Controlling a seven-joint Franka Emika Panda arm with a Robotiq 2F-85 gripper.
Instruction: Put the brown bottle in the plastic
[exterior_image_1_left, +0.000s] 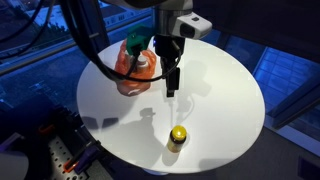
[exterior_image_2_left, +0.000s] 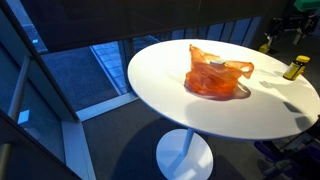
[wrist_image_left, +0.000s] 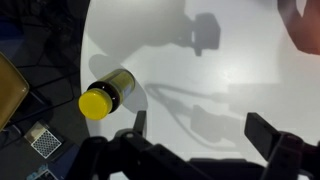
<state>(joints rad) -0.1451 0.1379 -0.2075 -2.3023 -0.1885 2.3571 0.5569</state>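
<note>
The brown bottle with a yellow cap stands upright near the front edge of the round white table. It also shows in an exterior view and in the wrist view. The orange plastic bag lies crumpled on the table, also seen in an exterior view. My gripper hangs above the table's middle, between bag and bottle. In the wrist view the gripper is open and empty, with the bottle to its left.
The table's edge runs close to the bottle. A cluttered stand with cables sits beside the table. Blue-lit floor and window frames surround it. The table's white pedestal base stands below.
</note>
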